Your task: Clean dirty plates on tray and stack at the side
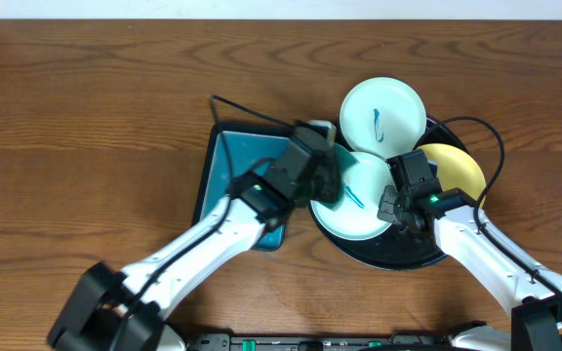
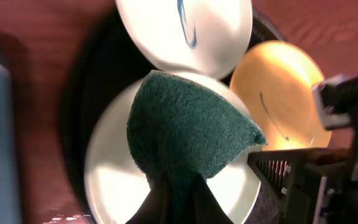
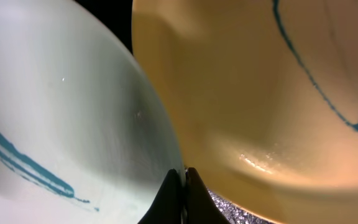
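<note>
The left pincer (image 2: 174, 186) is closed on the lower edge of a green scouring pad (image 2: 188, 127), so the pad fans out ahead of its fingertips. The pad hangs over the middle mint plate (image 2: 107, 180), held up clear of its face.

The right pincer (image 3: 183, 182) has its jaws nearly together, with the thin rim of that same plate running in between them. I judge it to be pinching the rim to hold the plate steady, so that rubbing cannot slide it about the black tray (image 1: 398, 255).

To the left of the right pincer's fingertips, blue scribble marks (image 3: 30, 167) show on the mint surface, so this plate is not yet clean. To their right and ahead is the yellow plate (image 3: 260, 93), its edge tucked beside or slightly under the mint one (which of the two I cannot tell). It carries a thin dark-teal line (image 3: 319, 84).

Beyond the pad, ahead of the left pincer, lies the far mint plate (image 2: 185, 31). It overlaps the tray's far rim and has a blue mark of its own.

All three plates are on the tray, and none is stacked at the side. The teal tray (image 1: 234, 166) lies behind the left pincer, under its arm.
</note>
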You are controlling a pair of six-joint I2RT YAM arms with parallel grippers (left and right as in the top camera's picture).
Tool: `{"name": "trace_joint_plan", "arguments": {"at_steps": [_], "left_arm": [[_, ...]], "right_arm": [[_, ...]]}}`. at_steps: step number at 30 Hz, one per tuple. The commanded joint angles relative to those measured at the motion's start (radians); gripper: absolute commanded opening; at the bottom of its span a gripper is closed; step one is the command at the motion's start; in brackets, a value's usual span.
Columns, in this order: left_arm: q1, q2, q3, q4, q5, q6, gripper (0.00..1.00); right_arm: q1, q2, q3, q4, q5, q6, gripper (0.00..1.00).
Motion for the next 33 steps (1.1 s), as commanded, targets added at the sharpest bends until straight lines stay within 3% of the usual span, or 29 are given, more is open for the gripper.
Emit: {"name": "trace_joint_plan", "arguments": {"at_steps": [1, 9, 15, 20, 25, 28, 33], "left_arm": [[-0.038, 0.055, 0.022, 0.036, 0.009, -0.040, 0.07], [-0.080, 0.146, 0.022, 0.115, 0.004, -0.088, 0.08], [-0.080, 0.221, 0.022, 0.132, -0.008, -0.196, 0.08], [-0.079, 0.256, 0.022, 0.119, -0.031, -0.201, 0.07], [-0.079, 0.259, 0.022, 0.031, -0.076, -0.201, 0.07], [-0.070, 0.257, 0.022, -0.072, -0.185, -0.199, 0.07], [-0.041, 0.230, 0.026, -0.075, -0.187, -0.162, 0.07]], "right_arm": [[-0.003, -0.005, 0.006, -0.008, -0.086, -0.016, 0.01], [-0.002, -0.005, 0.006, -0.012, -0.249, -0.016, 0.01], [-0.002, -0.005, 0.006, -0.062, -0.264, 0.018, 0.01], [-0.003, -0.005, 0.006, -0.064, -0.263, 0.018, 0.01], [-0.003, -0.005, 0.005, -0.068, -0.251, 0.018, 0.01], [-0.003, -0.005, 0.005, -0.067, -0.241, 0.033, 0.01], [-0.003, -0.005, 0.005, -0.071, -0.239, 0.041, 0.01]]}}
